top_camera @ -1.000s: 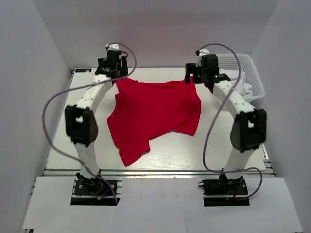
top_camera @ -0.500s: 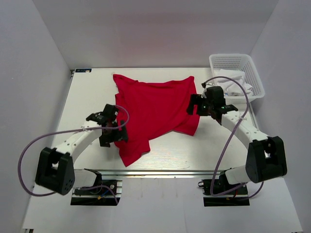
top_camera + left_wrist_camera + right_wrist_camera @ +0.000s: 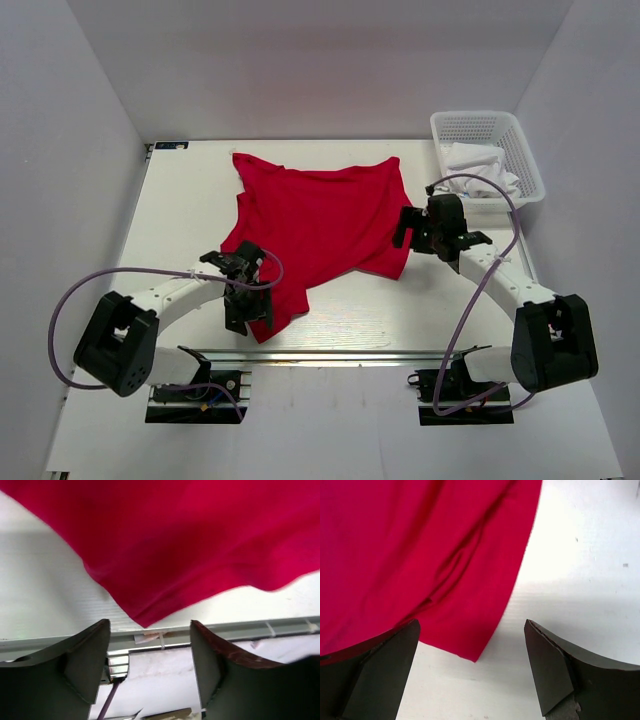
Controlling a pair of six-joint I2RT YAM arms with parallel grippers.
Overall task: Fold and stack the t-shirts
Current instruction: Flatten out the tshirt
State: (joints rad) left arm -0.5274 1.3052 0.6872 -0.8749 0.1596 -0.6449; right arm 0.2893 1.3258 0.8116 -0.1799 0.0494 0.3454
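Top external view: I see the plain red soft-fabric t-shirt point(image 3: 320, 220) lying rumpled mid-way on the white desk point(image 3: 180, 200), its near corner by the front edge. My left gripper point(image 3: 150, 630) gapes at that corner. My right gripper point(image 3: 472, 627) stands apart over the right hem, with bare desk beyond.

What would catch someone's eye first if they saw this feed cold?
A bright red t-shirt lies spread and slightly rumpled across the middle of the white table. Both arms bend in over it, the left hand open at its near corner and the right hand open at its right edge. A white mesh basket holding white cloth sits at the far right corner.
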